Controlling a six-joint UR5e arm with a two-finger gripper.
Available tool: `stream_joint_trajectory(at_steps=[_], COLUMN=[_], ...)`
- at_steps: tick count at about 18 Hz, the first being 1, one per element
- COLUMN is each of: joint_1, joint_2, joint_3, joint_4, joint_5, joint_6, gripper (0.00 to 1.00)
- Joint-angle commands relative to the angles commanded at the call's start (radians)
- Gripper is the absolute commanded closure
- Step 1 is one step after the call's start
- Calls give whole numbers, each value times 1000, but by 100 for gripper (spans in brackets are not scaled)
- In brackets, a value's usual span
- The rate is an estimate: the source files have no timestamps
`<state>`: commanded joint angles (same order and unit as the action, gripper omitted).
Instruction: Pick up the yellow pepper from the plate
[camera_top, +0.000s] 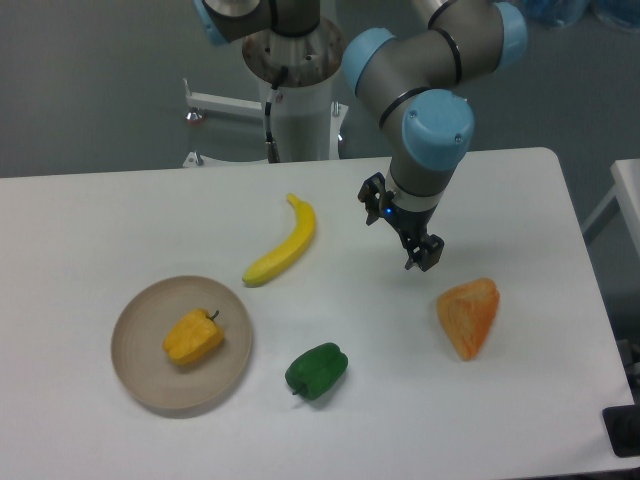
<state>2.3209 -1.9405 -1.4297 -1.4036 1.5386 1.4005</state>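
Observation:
The yellow pepper (193, 337) lies on the beige plate (140, 370) at the front left of the white table, its dark stem pointing right. My gripper (421, 256) hangs over the table's middle right, far from the plate, pointing almost straight down. Nothing shows between its dark fingers. The jaws stand open.
A yellow banana (283, 243) lies between the plate and the gripper. A green pepper (316, 370) sits right of the plate. An orange wedge (468, 315) lies just below and right of the gripper. The arm's base (295, 90) stands at the table's far edge.

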Motion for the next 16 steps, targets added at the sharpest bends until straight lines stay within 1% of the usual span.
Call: stream_joint_trajectory(at_steps=[2, 4, 5, 7, 8, 9, 11, 13, 14, 15, 16], joint_1=[-2, -5, -8, -21, -46, -99, -150, -256, -293, -310, -342], joint_2=[0, 2, 9, 23, 34, 37, 35, 17, -7, -20, -40], joint_3=[0, 2, 2, 5, 6, 8, 8, 6, 8, 6, 8], joint_4=[0, 2, 6, 8, 9, 9, 12, 15, 26, 53, 104], joint_5=[-2, -35, -64, -72, -72, -72, -71, -71, -71, -71, -72], joint_6=[0, -14, -17, -46, -86, -150, -222, -338, -386, -412, -469], gripper=[0, 0, 0, 0, 0, 0, 0, 0, 0, 0, 0])
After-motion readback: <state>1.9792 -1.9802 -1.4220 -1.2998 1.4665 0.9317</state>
